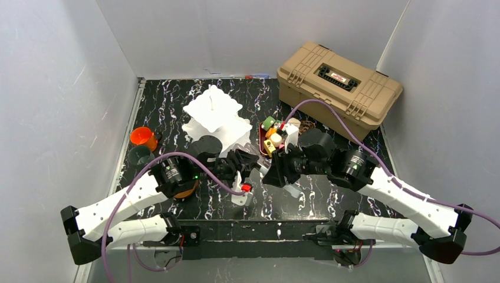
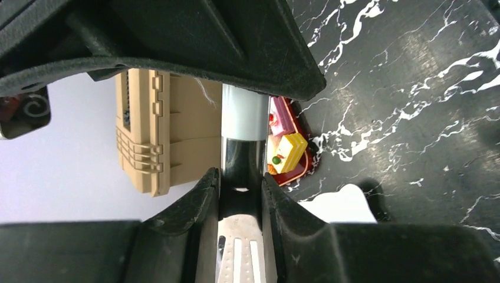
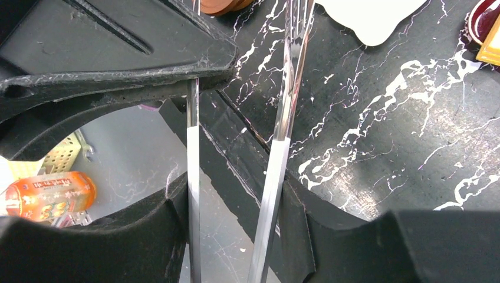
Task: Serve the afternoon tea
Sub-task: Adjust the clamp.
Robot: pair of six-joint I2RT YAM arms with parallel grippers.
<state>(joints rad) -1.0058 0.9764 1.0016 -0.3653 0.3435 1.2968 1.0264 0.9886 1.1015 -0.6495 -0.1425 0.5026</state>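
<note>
Top external view, from the left: the orange cup (image 1: 142,137) and the dark cup (image 1: 140,156) stand close together at the left edge of the tabletop (image 1: 206,207). A brown saucer (image 1: 190,190) peeks out from under the left arm, nearer than the cups. Right of the cups and farther back is the white three-tier stand (image 1: 212,112), with no pastry showing on its plates.

At the centre the two arms meet over the metal tongs (image 2: 240,156). The left fingers (image 2: 197,200) are pressed together on a single shiny strip of them. The right fingers (image 3: 147,236) stand part-way apart, with the tongs' two blades lying against their inner faces, so they hold the tool as well.

Just right of the stand, the toy pastries (image 1: 273,131) sit heaped in a red tray (image 1: 262,140). The tan toolbox (image 1: 339,79) is far right.

The step in hand looks like passing or re-gripping the tongs between the arms, and plating has not begun. Next, one side must let go cleanly, and the other must carry the tongs to the tray without dropping them.
</note>
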